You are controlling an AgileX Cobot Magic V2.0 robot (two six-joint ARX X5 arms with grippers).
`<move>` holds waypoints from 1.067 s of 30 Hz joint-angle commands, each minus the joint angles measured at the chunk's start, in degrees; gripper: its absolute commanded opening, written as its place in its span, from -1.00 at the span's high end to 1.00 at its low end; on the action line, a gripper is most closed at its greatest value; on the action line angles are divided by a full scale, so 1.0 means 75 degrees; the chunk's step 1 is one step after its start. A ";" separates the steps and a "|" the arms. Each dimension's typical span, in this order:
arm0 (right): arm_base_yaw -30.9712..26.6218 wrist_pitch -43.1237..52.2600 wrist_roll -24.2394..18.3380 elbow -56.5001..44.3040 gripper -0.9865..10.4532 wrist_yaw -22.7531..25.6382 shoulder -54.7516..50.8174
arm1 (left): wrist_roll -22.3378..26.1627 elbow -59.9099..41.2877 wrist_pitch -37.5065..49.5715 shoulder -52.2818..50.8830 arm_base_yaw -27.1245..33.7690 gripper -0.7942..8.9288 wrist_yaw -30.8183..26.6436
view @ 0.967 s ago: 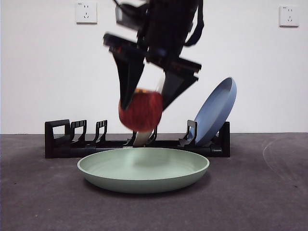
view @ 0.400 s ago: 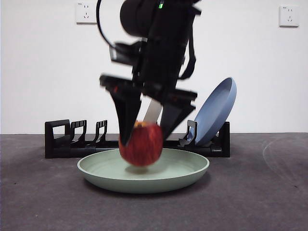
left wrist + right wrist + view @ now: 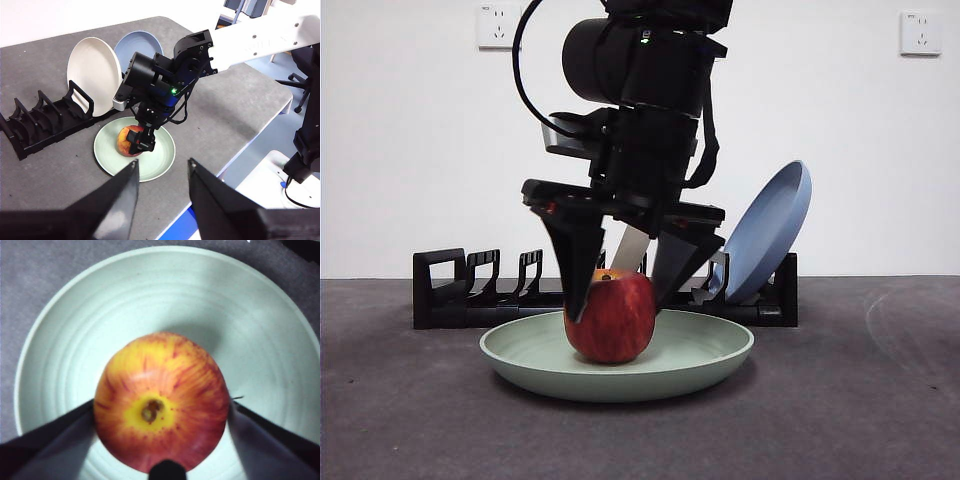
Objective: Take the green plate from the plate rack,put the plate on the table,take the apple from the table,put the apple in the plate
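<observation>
Apple [image 3: 611, 316] sat mid-frame in the green plate [image 3: 710, 360], right gripper [image 3: 620, 290] opening at its flanks.
Firm, smooth, round: it looked liable to roll; left gripper [image 3: 160, 172] waited, jaws apart.

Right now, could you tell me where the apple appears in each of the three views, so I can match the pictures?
Front view: the apple sits low at centre, in the green plate, between the right gripper jaws.
Left wrist view: small, just left of centre, under the right arm, ahead of the open left gripper.
Right wrist view: it fills the lower middle, stem dimple up.
Shared landmark: the green plate beneath it.
</observation>
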 commanded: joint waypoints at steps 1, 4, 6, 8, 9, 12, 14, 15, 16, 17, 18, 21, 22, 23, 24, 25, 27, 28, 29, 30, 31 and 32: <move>0.0000 -0.0137 0.0029 -0.0087 -0.07 -0.0026 0.0227 | -0.0023 -0.0041 0.0015 -0.0012 -0.0009 0.50 -0.0026; 0.0000 -0.0303 0.0020 -0.0082 -0.07 -0.0023 0.0163 | -0.0023 -0.0041 0.0015 -0.0012 -0.0009 0.50 -0.0026; 0.0000 -0.0428 0.0015 -0.0076 -0.06 -0.0026 0.0023 | -0.0023 -0.0041 0.0026 -0.0012 -0.0009 0.50 -0.0026; 0.0000 -0.0597 0.0000 -0.0070 -0.06 -0.0029 -0.0242 | -0.0020 -0.0041 0.0052 -0.0012 -0.0009 0.50 -0.0029; 0.0000 -0.0688 -0.0003 -0.0070 -0.06 -0.0032 -0.0396 | -0.0020 -0.0041 0.0067 -0.0012 -0.0009 0.50 -0.0032; 0.0000 -0.1137 -0.0090 -0.0064 -0.05 -0.0239 -0.1099 | -0.0020 -0.0041 0.0134 -0.0012 -0.0009 0.50 -0.0032; 0.0000 -0.1524 -0.0178 -0.0064 -0.05 -0.0373 -0.1722 | -0.0020 -0.0041 0.0169 -0.0012 -0.0009 0.50 -0.0032; 0.0000 -0.1705 -0.0192 -0.0064 -0.05 -0.0370 -0.2014 | -0.0020 -0.0041 0.0187 -0.0012 -0.0009 0.50 -0.0058; 0.0000 -0.1929 -0.0233 -0.0064 -0.05 -0.0358 -0.2387 | -0.0017 -0.0041 0.0216 0.0003 -0.0012 0.50 -0.0122; 0.0000 -0.2151 -0.0256 -0.0064 -0.05 -0.0326 -0.2757 | -0.0020 -0.0041 0.0248 0.0020 -0.0009 0.50 -0.0219; 0.0000 -0.2346 -0.0271 -0.0064 -0.05 -0.0326 -0.3080 | -0.0015 -0.0041 0.0274 0.0035 -0.0009 0.50 -0.0259; 0.0000 -0.3013 -0.0326 -0.0064 -0.05 -0.0248 -0.4141 | -0.0015 -0.0041 0.0338 0.0105 -0.0009 0.50 -0.0399; 0.0000 -0.3267 -0.0321 -0.0064 -0.05 -0.0166 -0.4494 | -0.0015 -0.0041 0.0341 0.0160 -0.0009 0.50 -0.0399; 0.0000 -0.3544 -0.0312 -0.0064 -0.05 -0.0076 -0.4829 | -0.0015 -0.0041 0.0335 0.0201 -0.0009 0.50 -0.0399; 0.0000 -0.3783 -0.0291 -0.0064 -0.05 0.0000 -0.5109 | -0.0015 -0.0041 0.0335 0.0239 -0.0009 0.50 -0.0399; 0.0000 -0.4033 -0.0189 -0.0064 -0.05 0.0090 -0.5415 | -0.0015 -0.0041 0.0335 0.0306 -0.0009 0.51 -0.0399; 0.0003 -0.4494 -0.0023 -0.0067 -0.05 0.0128 -0.5960 | -0.0017 -0.0041 0.0332 0.0420 -0.0009 0.51 -0.0396; 0.0003 -0.4698 0.0070 -0.0067 -0.05 0.0125 -0.6242 | -0.0017 -0.0041 0.0329 0.0498 -0.0009 0.52 -0.0391; 0.0017 -0.4701 0.0189 -0.0105 -0.05 0.0111 -0.6525 | -0.0017 -0.0041 0.0323 0.0583 -0.0009 0.52 -0.0367; 0.0017 -0.4698 0.0297 -0.0131 -0.05 0.0012 -0.6802 | -0.0017 -0.0041 0.0315 0.0653 -0.0009 0.51 -0.0347; 0.0020 -0.4701 0.0391 -0.0137 -0.05 -0.0079 -0.7085 | -0.0017 -0.0041 0.0303 0.0749 -0.0009 0.52 -0.0338; 0.0020 -0.4698 0.0478 -0.0137 -0.05 -0.0187 -0.7341 | -0.0017 -0.0041 0.0268 0.0842 -0.0009 0.52 -0.0338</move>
